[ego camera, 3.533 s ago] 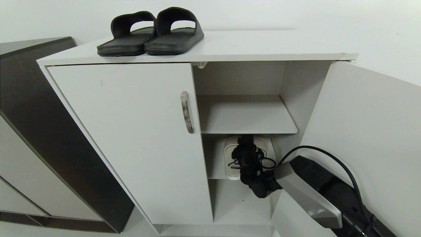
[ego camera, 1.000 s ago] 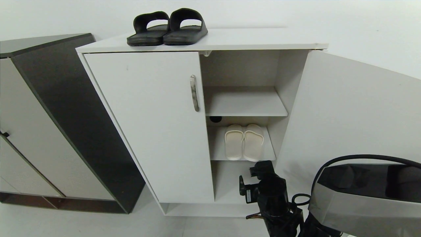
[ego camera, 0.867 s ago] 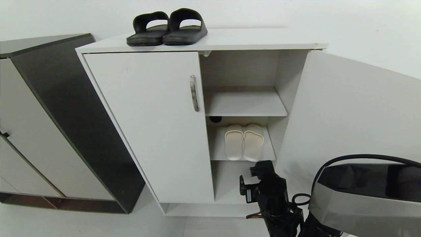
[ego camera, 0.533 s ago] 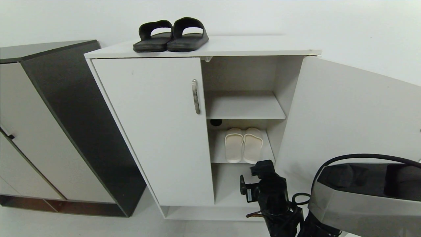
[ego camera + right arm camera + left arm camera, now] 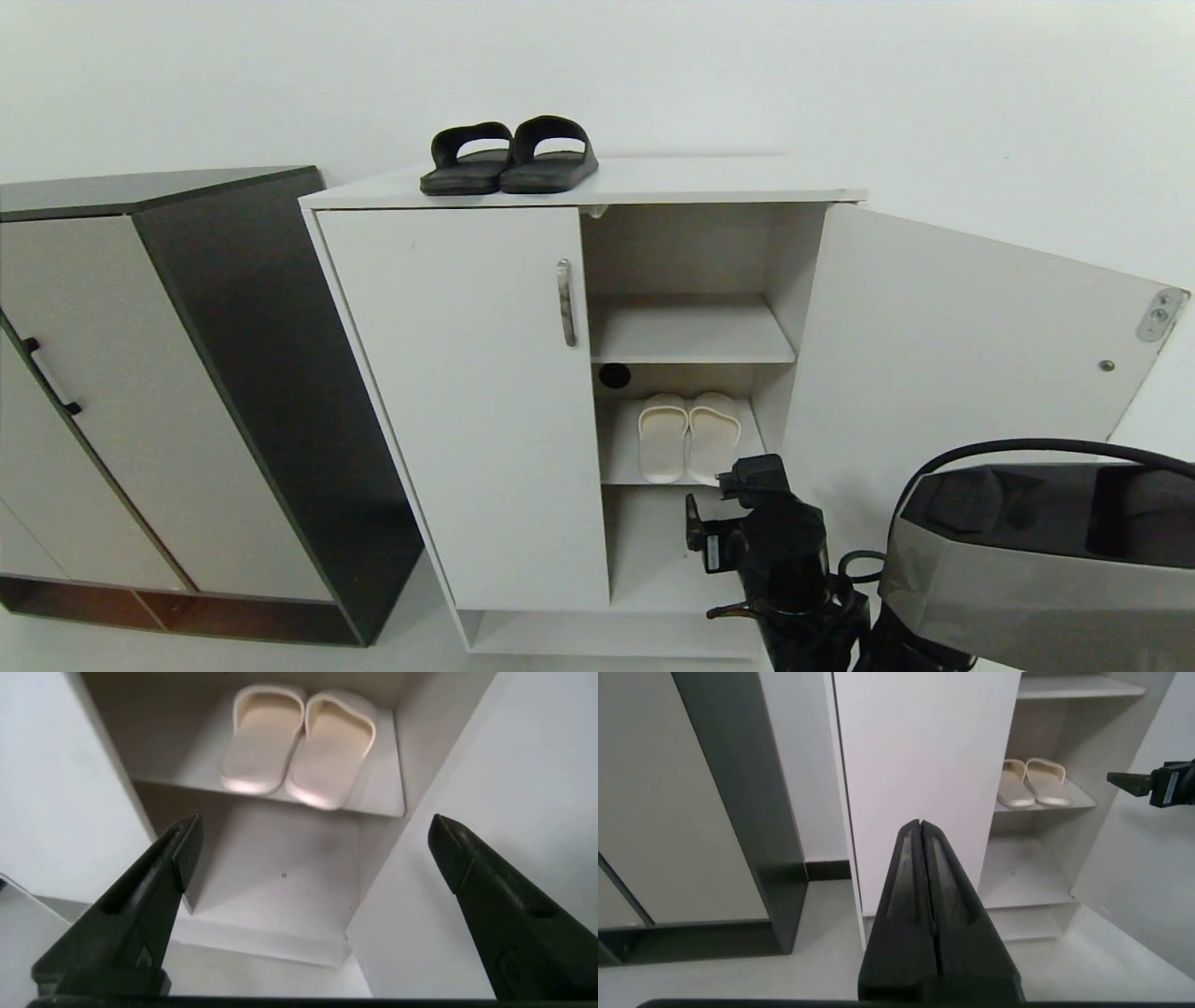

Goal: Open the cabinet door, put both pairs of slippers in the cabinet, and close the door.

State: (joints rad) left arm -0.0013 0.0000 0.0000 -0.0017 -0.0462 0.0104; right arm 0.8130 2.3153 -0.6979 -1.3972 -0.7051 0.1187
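Resting: black slippers (image 5: 509, 159) on cabinet top (image 5: 709, 182) | white wall (image 5: 840, 75) behind

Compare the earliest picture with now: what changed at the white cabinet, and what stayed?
The right tool pulled back out of the white cabinet, leaving the pair of cream slippers on the middle shelf, and now stands open. The camera backed off too. The black slide slippers on top, the shut left door and the open right door stayed put.
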